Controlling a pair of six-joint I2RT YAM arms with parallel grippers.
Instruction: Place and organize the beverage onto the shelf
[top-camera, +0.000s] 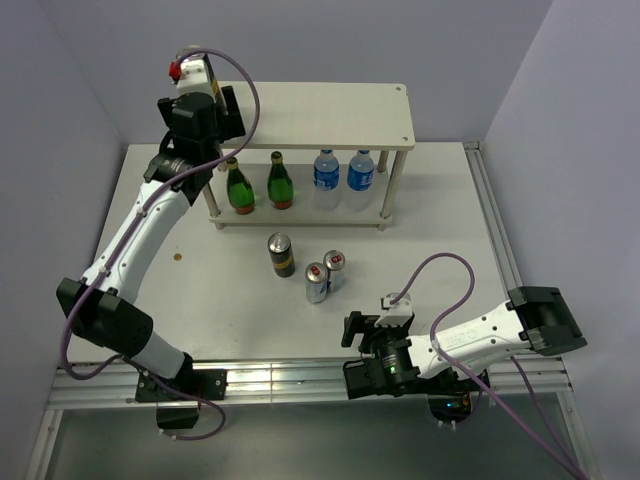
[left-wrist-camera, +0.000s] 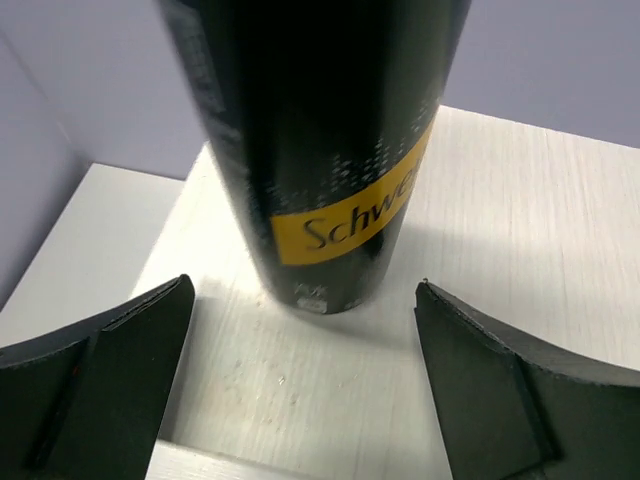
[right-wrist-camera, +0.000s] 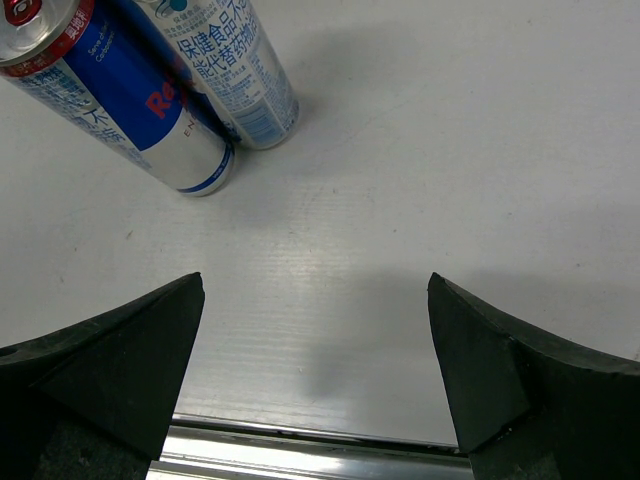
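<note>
R gripper (right-wrist-camera: 315, 281) is low over the table (top-camera: 450, 220) by the near edge, fingers spread wide w/ nothing btwn them. Just beyond it, two slim blue-silver-red cans (top-camera: 316, 284) stand upright on the table, touching or nearly so. A bit further and to the left stands one black can (top-camera: 282, 255), upright, apart from the pair. Behind that is the shelf (top-camera: 395, 125). On its lower tier are two green bottles (top-camera: 239, 187) on the left and two clear water bottles w/ blue labels (top-camera: 326, 172) on the right, all upright in a row. L gripper (left-wrist-camera: 303, 283) is at the top tier's left end, fingers apart. The other black can (left-wrist-camera: 320, 150) w/ a yellow band stands on the top board btwn them, w/ gaps on both sides.
</note>
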